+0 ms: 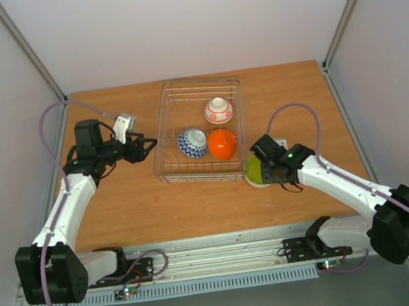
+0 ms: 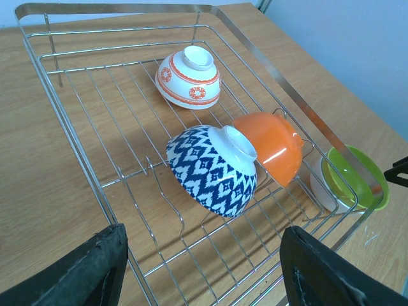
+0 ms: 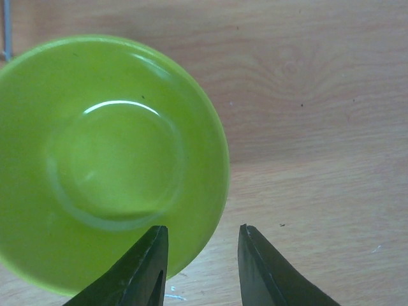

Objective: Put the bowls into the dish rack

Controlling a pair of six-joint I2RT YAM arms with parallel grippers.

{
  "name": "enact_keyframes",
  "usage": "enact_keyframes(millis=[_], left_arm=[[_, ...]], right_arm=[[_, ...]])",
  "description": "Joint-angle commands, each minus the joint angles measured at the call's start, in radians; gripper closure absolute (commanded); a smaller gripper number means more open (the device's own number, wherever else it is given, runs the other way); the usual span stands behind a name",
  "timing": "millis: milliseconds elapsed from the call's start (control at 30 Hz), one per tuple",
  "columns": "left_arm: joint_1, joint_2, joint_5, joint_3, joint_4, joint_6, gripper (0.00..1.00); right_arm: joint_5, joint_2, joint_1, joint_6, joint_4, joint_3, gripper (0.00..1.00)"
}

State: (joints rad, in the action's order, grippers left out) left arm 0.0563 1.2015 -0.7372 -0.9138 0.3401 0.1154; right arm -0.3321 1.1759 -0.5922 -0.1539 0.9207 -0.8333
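1. Right hand was found released, its fingers apart and nothing grasped. It hung low over the right edge of the green bowl, with the rim lying between the two fingers in the wrist view. Contact with the rim could not be confirmed.
2. Green bowl stood mouth-up on the counter, outside the rack and just beside its near right corner.
3. Left hand was also released, fingers wide apart and empty. It was held off the left side of the rack, pointing across it, and touched neither the wire nor any bowl.
4. Rack sat at mid-counter towards the back and held three bowls.
5. Red bowl rested upside down, foot upward, in the far right part of the rack, apart from the others.
6. Blue bowl lay tilted on its side in the near part, against the prongs.
7. Orange bowl lay on its side just right of the blue bowl, close to its foot. Whether the two touched could not be told.
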Motion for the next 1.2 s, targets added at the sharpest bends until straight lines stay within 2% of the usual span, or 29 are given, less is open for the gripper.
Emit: enact_keyframes(millis=[0, 200, 333, 433, 567, 800, 1033, 1167], left_arm=[[-0.002, -0.003, -0.02, 0.006, -0.025, -0.003, 0.34], [-0.003, 0.004, -0.019, 0.006, -0.024, -0.002, 0.34], [-0.003, 0.007, -0.016, 0.006, -0.024, -0.002, 0.34], [-0.003, 0.009, -0.014, 0.006, -0.023, -0.002, 0.34], [-0.003, 0.012, -0.009, 0.006, -0.023, 0.0, 0.34], [-0.003, 0.011, -0.009, 0.004, -0.02, -0.001, 0.34], [-0.002, 0.008, -0.014, 0.004, -0.02, -0.005, 0.34], [-0.002, 0.004, -0.019, 0.003, -0.022, -0.006, 0.34]], right_arm=[[0.01, 0.034, 0.023, -0.024, -0.05, 0.034, 0.67], [0.037, 0.061, 0.069, -0.008, -0.095, 0.067, 0.69], [0.057, 0.071, 0.093, 0.004, -0.123, 0.081, 0.75], [0.064, 0.079, 0.101, 0.008, -0.132, 0.082, 0.82], [0.057, 0.069, 0.103, 0.007, -0.118, 0.074, 0.98], [0.0, -0.023, 0.103, 0.001, -0.029, 0.038, 0.99], [-0.094, -0.146, 0.103, 0.025, 0.097, -0.076, 0.99], [-0.112, -0.168, 0.103, 0.066, 0.104, -0.143, 0.99]])
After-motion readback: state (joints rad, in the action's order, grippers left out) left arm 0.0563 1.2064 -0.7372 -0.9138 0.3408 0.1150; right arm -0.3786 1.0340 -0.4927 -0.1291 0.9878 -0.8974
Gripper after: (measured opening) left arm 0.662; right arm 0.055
